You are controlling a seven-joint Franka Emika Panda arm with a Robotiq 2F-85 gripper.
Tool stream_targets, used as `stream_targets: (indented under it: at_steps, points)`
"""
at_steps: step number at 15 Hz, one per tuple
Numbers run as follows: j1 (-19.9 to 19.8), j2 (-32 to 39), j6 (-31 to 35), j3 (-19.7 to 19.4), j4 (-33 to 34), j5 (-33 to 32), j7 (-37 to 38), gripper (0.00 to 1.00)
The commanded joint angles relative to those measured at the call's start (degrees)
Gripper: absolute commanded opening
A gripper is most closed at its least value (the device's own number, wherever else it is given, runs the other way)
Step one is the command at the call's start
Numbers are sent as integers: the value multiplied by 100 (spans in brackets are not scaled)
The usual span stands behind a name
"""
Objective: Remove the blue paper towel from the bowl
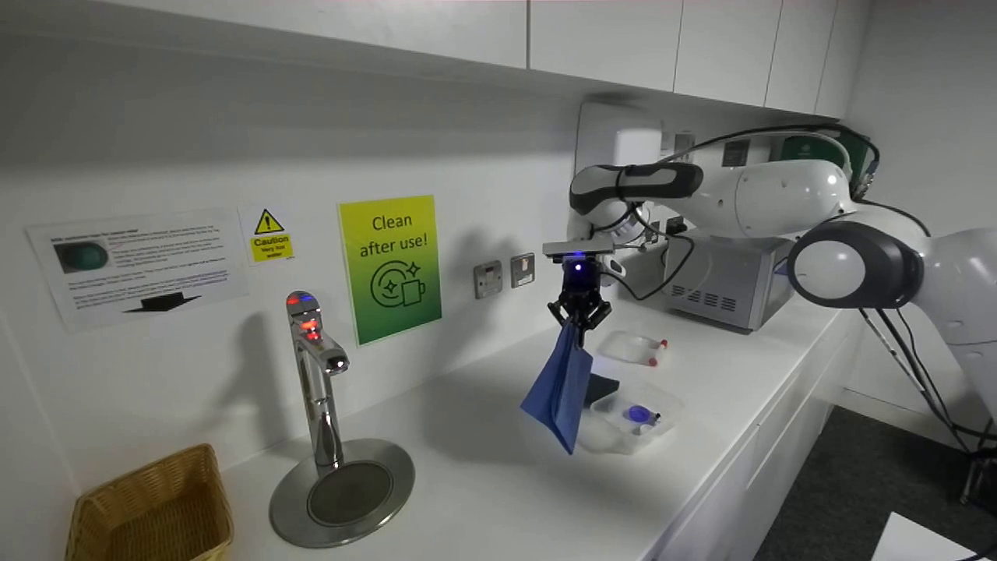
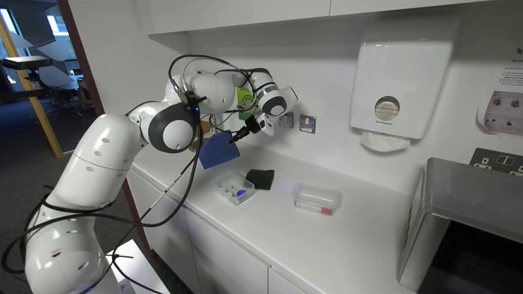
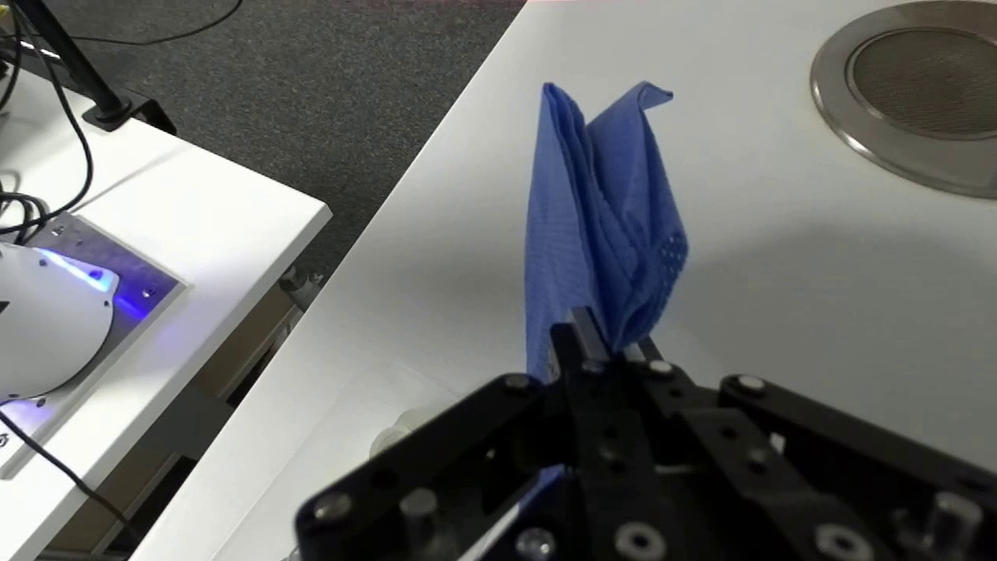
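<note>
In an exterior view the gripper (image 1: 577, 319) hangs above the counter (image 1: 483, 499), its jaws drawn nearly together and pinching the top of the blue paper towel (image 1: 561, 389). The towel drops toward six o'clock and flares into loose folds. At four o'clock from it lies the clear plastic tub (image 1: 619, 444), presumably the bowl meant, with a round blue piece (image 1: 639, 414) inside; at eight o'clock sits a metal drain plate (image 1: 350, 494).

In an exterior view the towel (image 2: 218, 151) shows its broad face, with the gripper on its edge at two o'clock. The tub lies below, between five and six o'clock, apart from the towel, so the removal looks done but for setting the towel down. A black folded cloth (image 2: 260, 179) lies beside the tub toward two o'clock; whether they touch is hard to tell.

In the wrist view several layers of towel are gathered between the jaws and fan out toward twelve o'clock in two peaks. It should handle as light, soft and limp, not slippery, but apt to crease or tear if tugged. The gathered edge seems a sound hold, since it catches many plies; a pinch on one outer ply could let the rest slide or unfold. When lowering it, I would let the loose ends meet the counter before the jaws part.
</note>
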Motion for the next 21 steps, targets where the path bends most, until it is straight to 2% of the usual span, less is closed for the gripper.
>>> stream_targets:
  at_steps: [1,5,10,13,14,15,16,21]
  points:
    - [-5,457,-445,47,648,21,273,1]
    - [58,847,-620,-1,1037,-173,498,1]
    - [365,842,360,-190,1102,-1193,589,1]
    - [609,766,1267,-337,914,-1671,513,1]
    - [697,747,1590,-392,847,-1814,527,28]
    - [781,715,1942,-445,760,-1925,556,29]
    - [841,699,2199,-481,701,-2015,575,34]
    - [1088,383,3205,-587,102,-2227,528,72]
